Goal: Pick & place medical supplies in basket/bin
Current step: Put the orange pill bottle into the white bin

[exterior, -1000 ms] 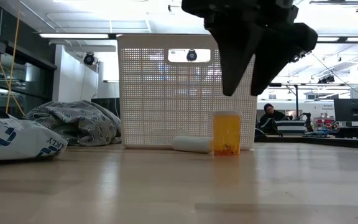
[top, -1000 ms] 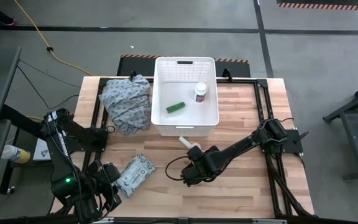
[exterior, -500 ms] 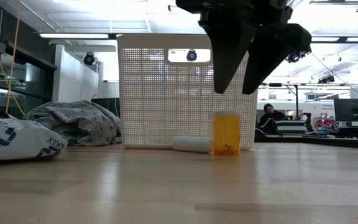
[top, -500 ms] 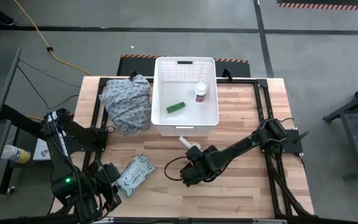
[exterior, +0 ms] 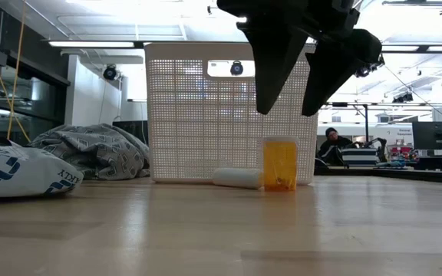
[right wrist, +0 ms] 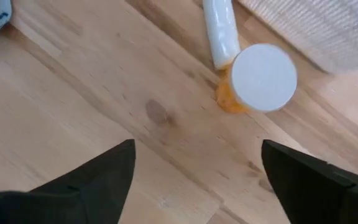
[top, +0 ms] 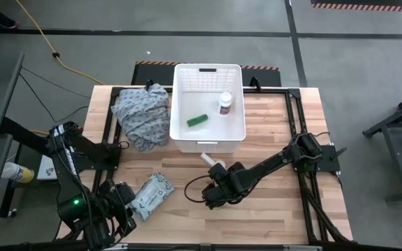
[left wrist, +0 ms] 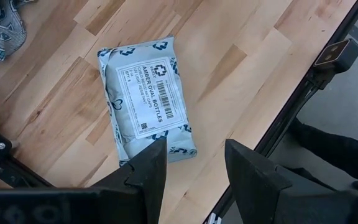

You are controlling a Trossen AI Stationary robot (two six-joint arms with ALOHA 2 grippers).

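Right gripper (exterior: 294, 84), fingers spread wide, hovers above the orange vial (exterior: 280, 163) standing at the white bin's (top: 237, 136) six o'clock; it must first shift toward the bin to straddle it. Left gripper (left wrist: 194, 171), fingers parted, waits over the packet (left wrist: 146, 99).

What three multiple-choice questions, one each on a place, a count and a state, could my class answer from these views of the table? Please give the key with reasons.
1. Where does the orange vial stand?
A. Inside the white bin
B. On the table, just outside the bin
C. On the grey-blue cloth

2. How many items lie inside the bin?
A. None
B. Two
C. Four

3. How is the right gripper?
A. Open, above the vial
B. Shut on the vial
C. Shut on the white tube

Key:
1 B: the low view shows it on the wood beside the tube.
2 B: the high view shows a green box and a white bottle.
3 A: its fingers stand apart, holding nothing.
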